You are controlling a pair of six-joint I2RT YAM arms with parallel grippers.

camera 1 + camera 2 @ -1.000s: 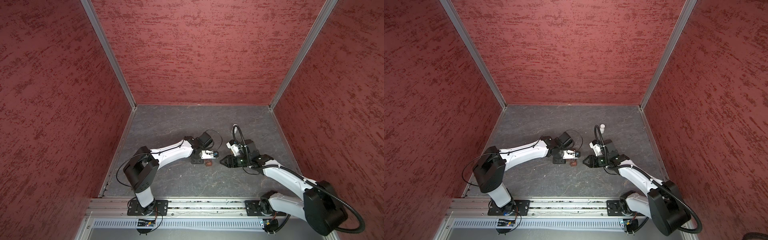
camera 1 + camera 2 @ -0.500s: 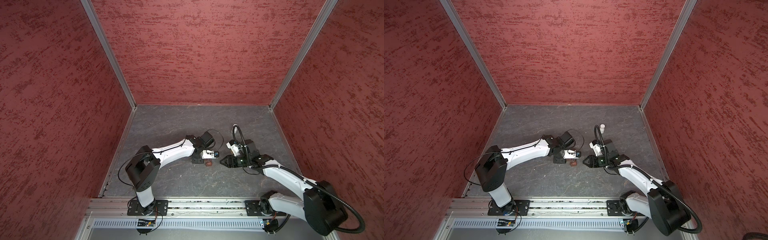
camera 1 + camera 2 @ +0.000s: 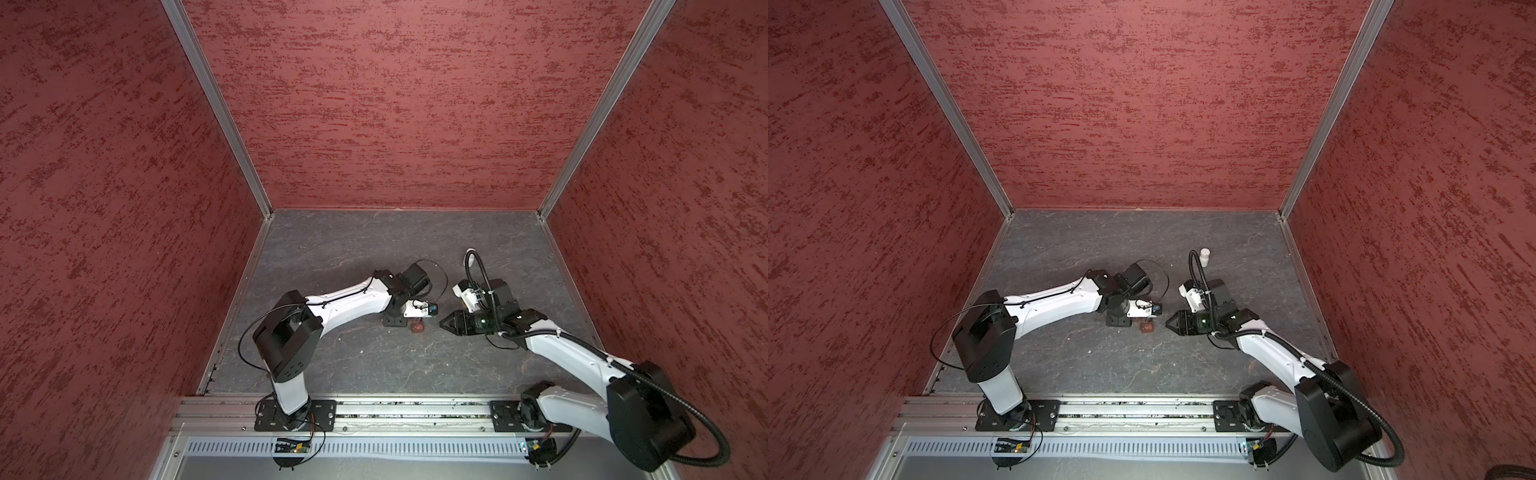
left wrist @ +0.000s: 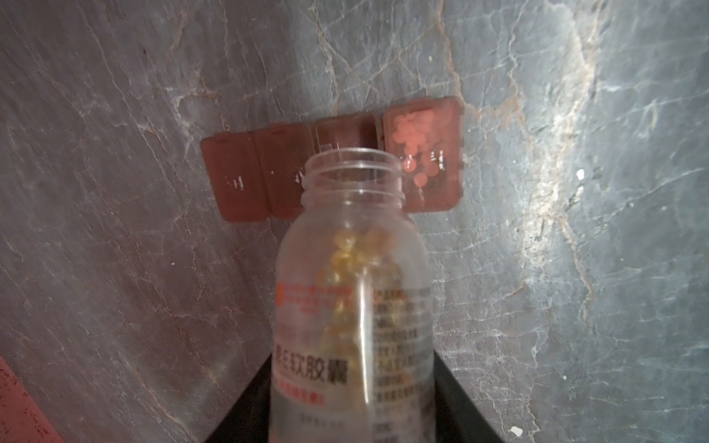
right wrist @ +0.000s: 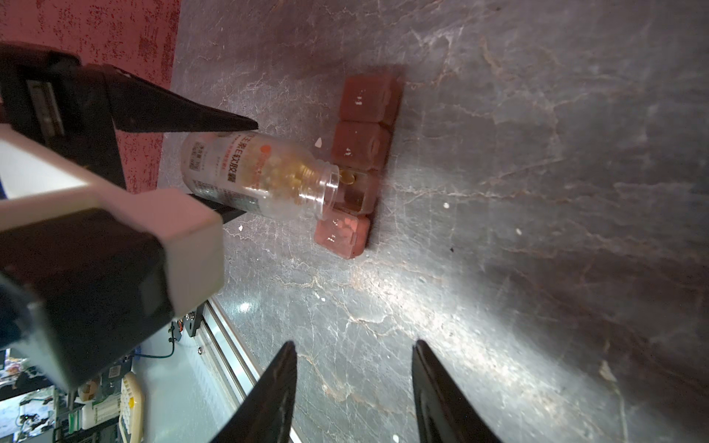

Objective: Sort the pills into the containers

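Note:
My left gripper (image 4: 353,383) is shut on a clear labelled bottle (image 4: 353,291) with no cap, holding yellow pills (image 4: 345,249). The bottle is tilted, its mouth over the containers (image 4: 238,180), a dark-brown strip of small square compartments. In the right wrist view the bottle (image 5: 245,172) pours toward the open compartment, where a yellow pill (image 5: 348,177) lies. The end compartment next to it holds pink round pills (image 4: 414,134). My right gripper (image 5: 355,343) is open and empty, a short way from the containers (image 5: 364,103). In both top views it (image 3: 442,325) faces the strip (image 3: 417,328) from the right.
A small white bottle (image 3: 1204,257) stands upright behind the right arm. White crumbs (image 5: 446,205) lie on the grey floor. Red walls close in the left, right and back; a metal rail (image 3: 415,409) runs along the front edge.
The left arm's elbow has shifted slightly to the right. Both grippers and the bottle stay where they were over the strip.

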